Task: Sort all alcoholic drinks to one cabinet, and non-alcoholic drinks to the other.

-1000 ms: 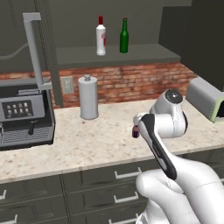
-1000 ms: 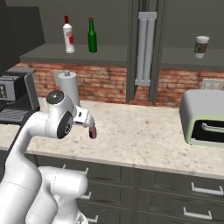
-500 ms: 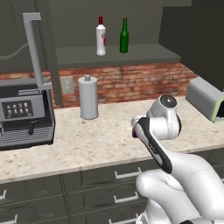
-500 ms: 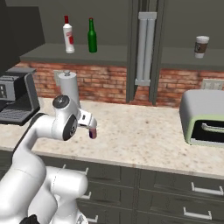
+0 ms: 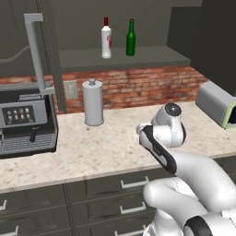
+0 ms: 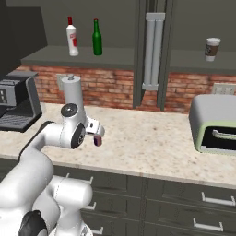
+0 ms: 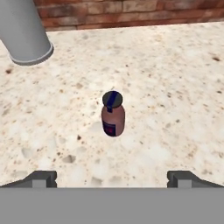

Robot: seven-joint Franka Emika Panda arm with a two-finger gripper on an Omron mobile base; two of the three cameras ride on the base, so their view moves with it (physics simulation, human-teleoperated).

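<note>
**Three drinks shelved, tiny purple one left**

Simulated kitchen with red brick backsplash, and a speckled beige stone surface [image 6: 156, 138] is carrying what's left. The white bottle with red cap and red label [image 5: 106, 38] and the slim dark-green glass bottle [image 5: 131, 38] are standing side by side on the left dark grey wall cabinet's shelf [image 5: 120, 59]. The white-lidded paper coffee cup with brown sleeve [image 6: 212, 49] is sitting in the right cabinet. So I'd say only the tiny purple bottle with dark cap [image 7: 113, 114] is waiting, upright on the surface near the tall grey metal canister [image 5: 93, 102]. The pincer [image 7: 112, 178] is hovering over it, fingers spread wide, holding nothing.
</note>
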